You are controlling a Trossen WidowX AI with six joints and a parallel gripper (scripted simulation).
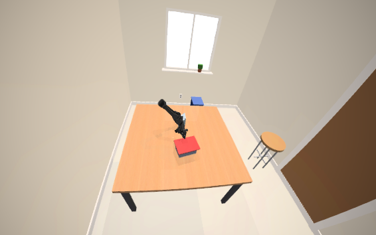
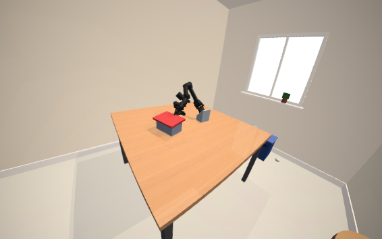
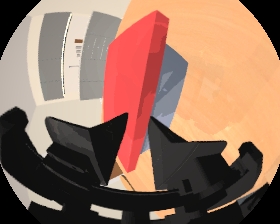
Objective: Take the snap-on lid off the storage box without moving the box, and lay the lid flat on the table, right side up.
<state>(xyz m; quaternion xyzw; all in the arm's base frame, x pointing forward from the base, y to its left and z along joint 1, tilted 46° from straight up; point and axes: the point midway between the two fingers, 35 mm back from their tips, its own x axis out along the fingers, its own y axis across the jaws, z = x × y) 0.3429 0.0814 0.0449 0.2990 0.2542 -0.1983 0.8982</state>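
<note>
The red lid [image 1: 188,145] [image 2: 169,119] [image 3: 126,80] lies over the top of the grey-blue storage box [image 1: 187,154] [image 2: 164,127] [image 3: 177,75], right side up and about level. The box stands on the wooden table [image 1: 145,166] [image 2: 181,169] [image 3: 231,75]. My gripper [image 1: 184,137] [image 2: 175,114] [image 3: 138,117] is shut on the lid's edge, on the side facing the arm's base. In the wrist view one finger is on the lid's top side and the other on its underside. Whether the lid has come loose at that edge is too small to tell.
A grey angled block [image 1: 184,117] [image 2: 204,115] stands on the table beside the arm's base. A blue bin [image 1: 196,101] [image 2: 266,148] stands on the floor beyond the table, and a round stool [image 1: 273,141] stands off the table's right side.
</note>
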